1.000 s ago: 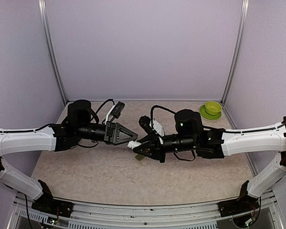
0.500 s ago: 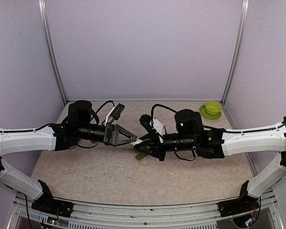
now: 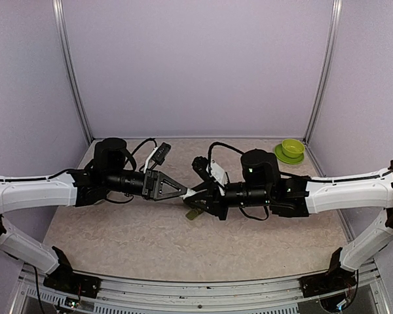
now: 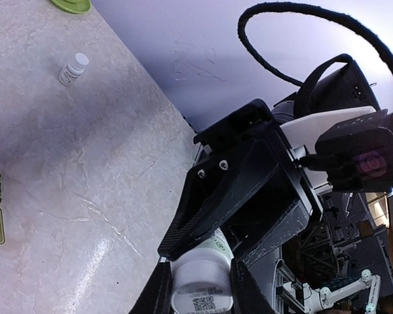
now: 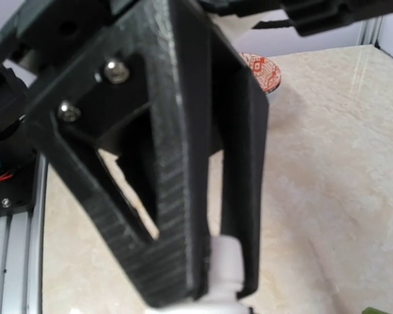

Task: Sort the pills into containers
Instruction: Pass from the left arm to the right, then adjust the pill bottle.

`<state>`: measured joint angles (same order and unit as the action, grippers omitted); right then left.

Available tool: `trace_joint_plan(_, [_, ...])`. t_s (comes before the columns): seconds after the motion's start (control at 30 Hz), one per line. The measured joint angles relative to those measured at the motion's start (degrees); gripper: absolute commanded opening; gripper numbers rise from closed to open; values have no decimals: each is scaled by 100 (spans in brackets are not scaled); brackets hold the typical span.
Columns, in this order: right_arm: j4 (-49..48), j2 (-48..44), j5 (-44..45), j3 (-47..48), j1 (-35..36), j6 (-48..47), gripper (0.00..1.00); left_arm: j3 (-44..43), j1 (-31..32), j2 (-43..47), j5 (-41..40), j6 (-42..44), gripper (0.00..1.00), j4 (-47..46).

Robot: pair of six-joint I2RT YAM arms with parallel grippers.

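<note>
Meeting above the middle of the mottled beige table (image 3: 118,242), the left gripper (image 3: 184,191) and right gripper (image 3: 198,195) each pinch an opposite end of one white plastic pill bottle with a green label (image 4: 200,278). Just nearer than their tips, the dark green plastic strip of joined square containers (image 3: 193,214) lies on the table, one compartment showing brown pills. A smaller white bottle (image 4: 73,69) stands to its right, towards the lime-green bowl on its saucer (image 3: 291,149) in the far right corner.
</note>
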<state>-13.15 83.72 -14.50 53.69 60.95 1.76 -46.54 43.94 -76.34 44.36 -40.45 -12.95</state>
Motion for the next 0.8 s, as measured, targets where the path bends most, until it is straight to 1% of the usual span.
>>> trace_joint_plan(0.07, [2, 0, 2, 0, 0, -28, 42, 0, 0, -2, 0, 0, 14, 2])
trace_joint_plan(0.13, [24, 0, 46, -2, 0, -96, 58, -11, -9, -2, 0, 0, 14, 13])
trace_joint_plan(0.2, [85, -4, 144, -28, -15, -223, 69, -37, -22, -2, -11, 0, 14, 39])
trace_joint_plan(0.27, [138, -33, 247, -103, -28, -323, 76, -83, -55, -2, -50, 0, 13, 138])
trace_joint_plan(0.5, [396, -350, 780, -400, -28, -866, 85, -131, -251, -61, -267, -87, 14, 358])
trace_joint_plan(0.57, [411, -417, 782, -404, -35, -951, 86, -153, -254, -107, -275, -44, 14, 389])
trace_joint_plan(0.63, [433, -466, 610, -396, -83, -962, 86, -199, -236, -118, -258, 98, 14, 487])
trace_joint_plan(0.7, [505, -472, 236, -352, -153, -909, 85, -299, -210, -118, -214, 348, 14, 612])
trace_joint_plan(0.8, [688, -448, -560, -195, -422, -673, 84, -483, -155, -85, -144, 855, 14, 831])
